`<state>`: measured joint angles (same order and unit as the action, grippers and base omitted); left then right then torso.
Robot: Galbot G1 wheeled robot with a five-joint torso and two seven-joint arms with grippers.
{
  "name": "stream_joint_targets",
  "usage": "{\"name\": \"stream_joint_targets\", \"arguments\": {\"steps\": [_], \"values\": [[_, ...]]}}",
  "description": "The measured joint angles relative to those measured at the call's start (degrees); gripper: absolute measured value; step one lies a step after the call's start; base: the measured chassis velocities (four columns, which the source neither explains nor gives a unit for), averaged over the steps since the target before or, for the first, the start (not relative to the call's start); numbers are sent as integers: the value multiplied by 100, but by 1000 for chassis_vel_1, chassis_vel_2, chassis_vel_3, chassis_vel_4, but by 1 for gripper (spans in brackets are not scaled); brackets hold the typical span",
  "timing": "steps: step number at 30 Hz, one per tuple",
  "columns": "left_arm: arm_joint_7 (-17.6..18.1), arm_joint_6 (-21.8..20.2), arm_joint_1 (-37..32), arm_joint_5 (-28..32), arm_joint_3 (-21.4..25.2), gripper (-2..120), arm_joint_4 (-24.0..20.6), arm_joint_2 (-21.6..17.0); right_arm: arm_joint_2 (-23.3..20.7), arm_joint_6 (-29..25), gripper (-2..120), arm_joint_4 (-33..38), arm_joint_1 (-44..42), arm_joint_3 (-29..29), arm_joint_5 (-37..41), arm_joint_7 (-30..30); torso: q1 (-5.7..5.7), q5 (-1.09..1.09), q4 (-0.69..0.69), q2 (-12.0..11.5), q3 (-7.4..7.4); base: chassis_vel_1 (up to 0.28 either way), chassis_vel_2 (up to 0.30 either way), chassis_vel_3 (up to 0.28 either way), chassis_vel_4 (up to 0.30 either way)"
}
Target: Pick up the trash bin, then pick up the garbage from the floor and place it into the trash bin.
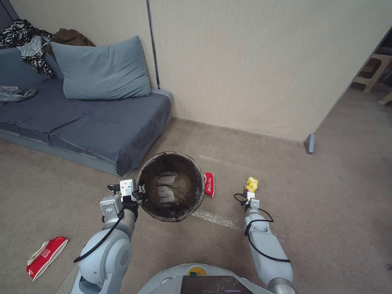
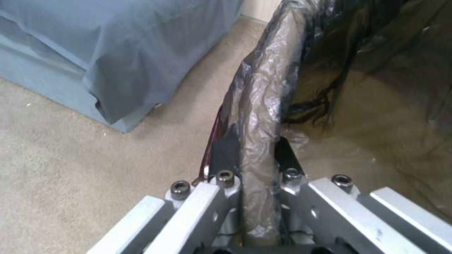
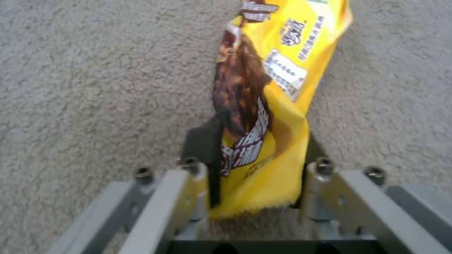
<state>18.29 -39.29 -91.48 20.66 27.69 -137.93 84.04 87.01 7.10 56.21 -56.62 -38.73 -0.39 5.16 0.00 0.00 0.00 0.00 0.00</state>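
The trash bin [image 1: 199, 173], round with a dark liner folded over its rim, sits just off the sofa's corner. My left gripper [image 1: 141, 191] is shut on the near-left rim; in the left wrist view its fingers [image 2: 225, 148] clamp the liner-covered rim [image 2: 263, 88] from both sides. A yellow wrapper [image 1: 251, 184] stands between the jaws of my right gripper [image 1: 249, 195], right of the bin. In the right wrist view the yellow wrapper [image 3: 278, 88] is between both fingers [image 3: 203, 141] above the carpet. A red packet [image 1: 209, 183] lies against the bin's right side. Another red-and-white packet [image 1: 45, 256] lies far left.
A grey-blue sofa [image 1: 102, 126] with a pillow [image 1: 100, 69] and clothes fills the left back. A beige wall panel [image 1: 265, 73] runs behind, ending at a corner foot [image 1: 310, 143]. Open carpet lies to the right and in front.
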Motion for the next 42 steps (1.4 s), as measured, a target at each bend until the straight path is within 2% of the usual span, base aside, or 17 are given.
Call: {"name": "stream_joint_targets", "arguments": {"steps": [4,5,6,7,15,23,26,27,29,31,32,33,35,36,38,41,42], "values": [[1,-2,0,1,1,0,-2,0,-6,-59,14,-106,40,-19,-18,-7,0,0,1,0,0,0,0,0,0],[2,-3,-2,3,4,0,-8,-2,-14,-113,6,-189,75,-37,-30,-29,0,0,1,0,0,0,0,0,0],[2,-3,-2,3,4,0,-8,-2,-14,-113,6,-189,75,-37,-30,-29,0,0,1,0,0,0,0,0,0],[3,-5,-4,5,8,0,-14,-5,-24,-142,0,-230,95,-46,-35,-48,0,1,1,0,0,0,0,0,0],[7,-21,-21,29,20,0,-35,-21,-166,-295,0,-399,200,-101,-44,-166,0,0,-1,0,0,0,0,0,0],[5,-24,-2,15,21,0,7,-5,-144,-339,0,105,23,-52,-41,-150,0,0,0,0,0,0,0,0,0],[4,-24,13,26,39,0,86,-22,-70,-729,0,1077,-346,68,-7,-125,0,0,1,0,0,0,0,0,0],[4,-24,13,26,39,0,86,-22,-70,-729,0,1077,-346,68,-7,-125,0,0,1,0,0,0,0,0,0],[5,-30,37,60,14,0,132,-45,-35,-1304,0,2108,-733,196,95,-363,0,1,1,0,0,0,0,0,0],[19,-64,63,170,-22,0,182,-88,-91,-1972,0,3292,-1216,317,236,-1149,0,1,1,0,0,0,0,0,0],[19,-64,63,170,-22,0,182,-88,-91,-1972,0,3292,-1216,317,236,-1149,0,1,1,0,0,0,0,0,0],[28,-93,75,244,-45,0,213,-115,-193,-2348,0,4035,-1497,392,392,-1810,0,-2,0,0,-1,0,0,0,0],[39,-136,89,365,-67,0,250,-143,-393,-2680,0,4785,-1817,541,708,-2734,-1,-2,-1,0,-1,0,0,0,0],[39,-136,89,365,-67,0,250,-143,-393,-2680,0,4785,-1817,541,708,-2734,-1,-2,-1,0,-1,0,0,0,0],[37,-190,112,514,-134,0,299,-202,-821,-2724,0,5569,-2170,1076,1288,-3698,0,-1,-1,0,-1,0,0,0,0],[35,-207,115,545,-210,0,319,-221,-1067,-2527,0,5762,-2231,1525,1462,-3810,0,-1,0,0,-1,0,0,0,0],[34,-216,115,553,-310,0,326,-211,-1255,-2326,0,5777,-2201,2030,1476,-3702,0,1,1,0,0,0,0,0,0]]}}
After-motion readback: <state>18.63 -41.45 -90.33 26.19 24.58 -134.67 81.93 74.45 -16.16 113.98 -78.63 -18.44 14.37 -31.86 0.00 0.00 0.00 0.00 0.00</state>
